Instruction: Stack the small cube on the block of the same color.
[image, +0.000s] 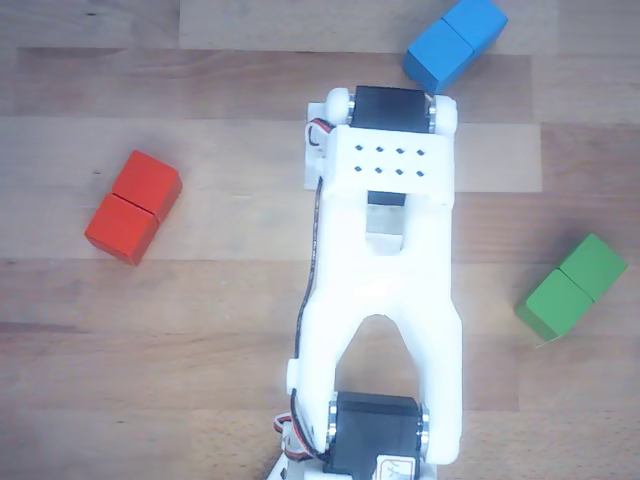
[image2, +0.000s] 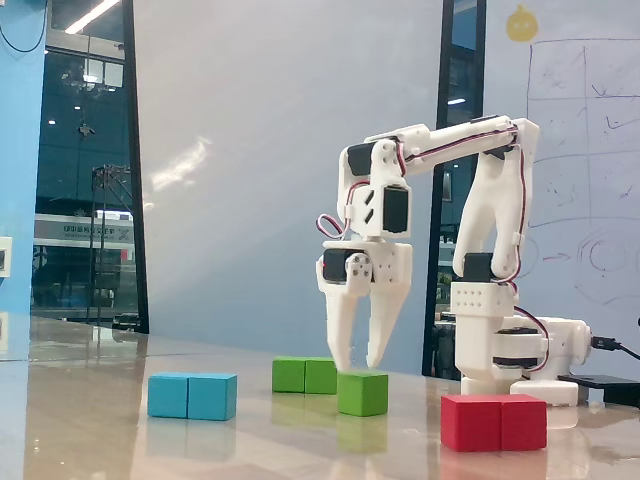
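Note:
In the fixed view the small cube (image2: 362, 393), bright green, sits on the glossy table just right of and nearer than the long green block (image2: 305, 375). My gripper (image2: 356, 364) hangs pointing straight down over the small cube. It is open, its fingertips just above the cube's top face and holding nothing. In the other view, from above, the white arm (image: 380, 280) covers the small cube and the gripper. There the green block (image: 572, 286) lies at the right, apart from the arm.
A blue two-cube block (image2: 192, 396) (image: 455, 42) lies left in the fixed view, a red one (image2: 494, 422) (image: 133, 207) at the front right. The arm's white base (image2: 500, 345) stands behind the red block.

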